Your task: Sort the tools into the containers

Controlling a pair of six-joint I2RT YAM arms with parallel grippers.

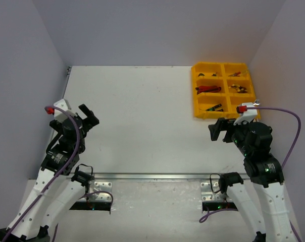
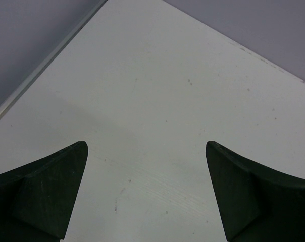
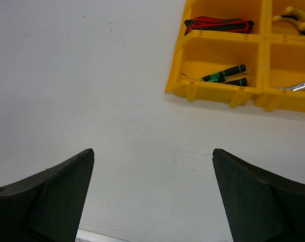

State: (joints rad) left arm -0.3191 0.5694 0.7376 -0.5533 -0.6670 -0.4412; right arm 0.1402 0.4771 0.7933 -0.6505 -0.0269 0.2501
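Note:
The yellow tray [image 1: 194, 101] sits at the table's far right, and its compartments hold the tools. In the top view, red-and-black cutters [image 1: 208, 89] lie in the middle left compartment and yellow-handled pliers [image 1: 238, 88] in the middle right. A green-handled screwdriver [image 1: 213, 107] lies in the near left one. The right wrist view shows the tray's front wall [image 3: 208, 89], green-handled screwdrivers [image 3: 224, 74], the cutters [image 3: 218, 23], the pliers [image 3: 294, 15] and a silver wrench [image 3: 300, 85]. My right gripper [image 1: 219, 129] [image 3: 153, 151] hangs open and empty just in front of the tray. My left gripper [image 1: 89, 117] [image 2: 146, 143] is open and empty over bare table at the left.
Grey walls close in the white table [image 1: 142, 116] on the left, back and right. A metal strip [image 1: 152, 176] runs along the near edge by the arm bases. In the left wrist view the table's left edge [image 2: 46, 60] meets the wall.

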